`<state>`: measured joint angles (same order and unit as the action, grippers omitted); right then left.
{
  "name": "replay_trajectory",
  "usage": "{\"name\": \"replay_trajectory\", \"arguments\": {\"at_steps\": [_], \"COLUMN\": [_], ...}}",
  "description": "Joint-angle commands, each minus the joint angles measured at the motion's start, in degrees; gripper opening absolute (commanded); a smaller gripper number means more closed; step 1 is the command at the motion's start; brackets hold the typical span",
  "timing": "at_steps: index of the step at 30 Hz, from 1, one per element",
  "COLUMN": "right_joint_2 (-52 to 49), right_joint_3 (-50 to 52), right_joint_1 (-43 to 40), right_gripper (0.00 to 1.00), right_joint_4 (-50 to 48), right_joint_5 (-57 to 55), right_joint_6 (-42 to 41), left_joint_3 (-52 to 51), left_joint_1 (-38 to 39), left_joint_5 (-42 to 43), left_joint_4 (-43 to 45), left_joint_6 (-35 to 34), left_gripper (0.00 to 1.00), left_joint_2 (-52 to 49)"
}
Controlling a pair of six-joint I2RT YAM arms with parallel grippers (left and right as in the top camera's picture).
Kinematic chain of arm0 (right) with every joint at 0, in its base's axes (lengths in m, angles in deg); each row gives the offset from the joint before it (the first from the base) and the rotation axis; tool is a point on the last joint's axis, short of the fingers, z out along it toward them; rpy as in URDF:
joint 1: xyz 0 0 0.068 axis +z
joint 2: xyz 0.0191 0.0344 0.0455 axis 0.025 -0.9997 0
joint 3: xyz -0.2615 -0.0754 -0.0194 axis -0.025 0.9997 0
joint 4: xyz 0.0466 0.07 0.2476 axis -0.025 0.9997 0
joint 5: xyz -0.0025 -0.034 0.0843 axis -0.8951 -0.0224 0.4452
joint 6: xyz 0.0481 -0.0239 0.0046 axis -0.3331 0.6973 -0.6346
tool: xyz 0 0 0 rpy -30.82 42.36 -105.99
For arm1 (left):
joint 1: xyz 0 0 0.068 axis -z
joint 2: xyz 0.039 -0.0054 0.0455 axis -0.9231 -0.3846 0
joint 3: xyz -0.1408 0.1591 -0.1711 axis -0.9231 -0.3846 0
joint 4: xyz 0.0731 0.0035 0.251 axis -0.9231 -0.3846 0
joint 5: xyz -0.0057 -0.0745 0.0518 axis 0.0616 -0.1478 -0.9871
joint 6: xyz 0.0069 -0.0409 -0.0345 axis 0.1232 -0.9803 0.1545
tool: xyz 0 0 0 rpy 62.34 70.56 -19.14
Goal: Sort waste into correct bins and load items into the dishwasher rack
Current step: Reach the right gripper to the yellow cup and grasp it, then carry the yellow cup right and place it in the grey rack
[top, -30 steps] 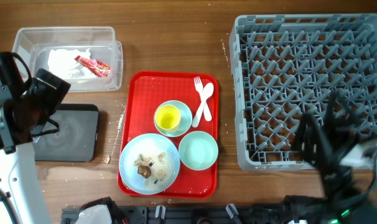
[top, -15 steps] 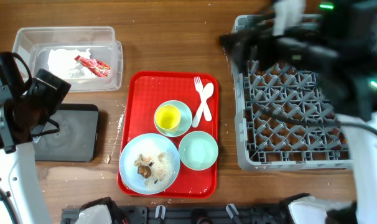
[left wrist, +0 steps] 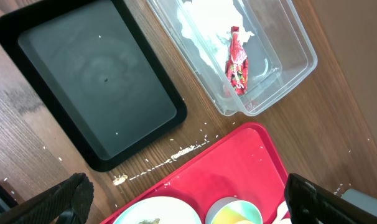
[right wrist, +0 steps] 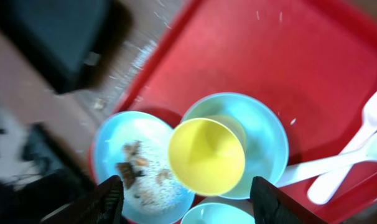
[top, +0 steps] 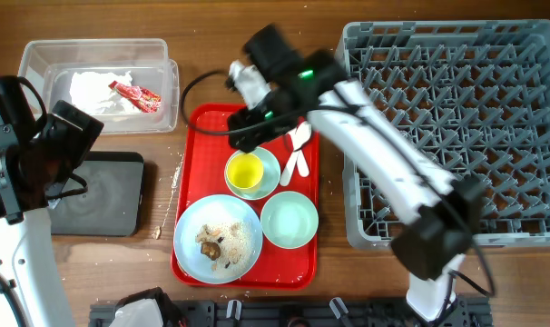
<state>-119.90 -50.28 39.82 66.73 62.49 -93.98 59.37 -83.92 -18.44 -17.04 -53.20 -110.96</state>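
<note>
A yellow cup [top: 245,170] sits in a light blue bowl [top: 269,163] on the red tray; it also shows in the right wrist view [right wrist: 206,155]. My right gripper [top: 257,123] hangs open above the cup [right wrist: 191,202], holding nothing. A light blue plate [top: 243,250] carries rice and brown scraps [top: 216,241]. A pale green bowl [top: 289,220] stands beside it. The white fork and spoon [top: 298,154] are partly hidden by my arm. Napkins [top: 93,89] and a red wrapper [top: 134,94] lie in the clear tub [top: 39,56]. My left gripper [left wrist: 188,205] is open and empty over the black tray [top: 112,195].
The grey dishwasher rack [top: 493,118] fills the right side with nothing in it. The red serving tray [top: 207,127] lies in the middle. Rice grains are scattered on the wood between the black tray and the red tray. My right arm crosses the rack's left edge.
My right arm swung from the lower right, over the rack, to above the red tray and the yellow cup. The left arm has not moved.
</note>
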Motion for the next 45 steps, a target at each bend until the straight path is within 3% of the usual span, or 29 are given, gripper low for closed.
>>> {"name": "replay_trajectory", "arguments": {"at_steps": [1, 3, 7, 10, 14, 17, 21, 23, 27, 32, 35, 39, 45], "right_joint_2": [-3.8, -5.1, -8.5, -9.3, -10.6, -11.2, -11.3, -11.4, -10.9, -7.5, -2.8, 4.7, 12.5], "right_joint_3": [-0.8, -0.8, -0.7, -0.7, 1.2, 2.3, 2.3, 2.3, 1.7, -2.6, -5.8, -7.6, -7.8], "right_joint_1": [7.0, 9.8, 13.7, 13.7, 13.8, 13.8, 13.9, 13.9, 13.9, 13.3, 9.5, 0.3, -27.8], "right_gripper": [0.67, 0.66, 0.56, 0.49, 0.47, 0.35, 0.30, 0.18, 0.04, 0.04, 0.04, 0.04, 0.04], "right_joint_4": [-0.1, -0.2, -0.4, -0.4, -3.2, -3.8, -3.4, -3.0, -2.8, 1.0, 4.7, 5.2, 6.8], "right_joint_5": [-12.0, -16.1, -24.4, -24.0, -24.1, -24.0, -24.0, -24.0, -21.7, -19.2, -18.2, -7.8, 10.9], "right_joint_6": [-8.0, -12.7, -21.0, -21.9, -21.6, -21.7, -21.9, -21.9, -21.6, -19.0, -16.8, -7.0, 8.1], "left_joint_3": [0.0, 0.0, 0.0, 0.0, 0.0, 0.0, 0.0, 0.0, 0.0, 0.0, 0.0, 0.0, 0.0], "left_joint_1": [-0.1, -0.1, -0.1, -0.1, -0.1, -0.1, -0.1, -0.1, -0.1, -0.1, -0.1, -0.1, -0.1], "left_joint_5": [-0.6, -0.6, -0.6, -0.6, -0.6, -0.6, -0.6, -0.6, -0.6, -0.6, -0.6, -0.6, -0.6], "left_joint_4": [0.1, 0.1, 0.1, 0.1, 0.1, 0.1, 0.1, 0.1, 0.1, 0.1, 0.1, 0.1, 0.1], "left_joint_6": [0.1, 0.1, 0.1, 0.1, 0.1, 0.1, 0.1, 0.1, 0.1, 0.1, 0.1, 0.1, 0.1], "left_gripper": [1.00, 1.00, 1.00, 1.00, 1.00, 1.00, 1.00, 1.00, 1.00, 1.00, 1.00, 1.00, 1.00], "left_joint_2": [0.0, 0.0, 0.0, 0.0, 0.0, 0.0, 0.0, 0.0, 0.0, 0.0, 0.0, 0.0, 0.0]}}
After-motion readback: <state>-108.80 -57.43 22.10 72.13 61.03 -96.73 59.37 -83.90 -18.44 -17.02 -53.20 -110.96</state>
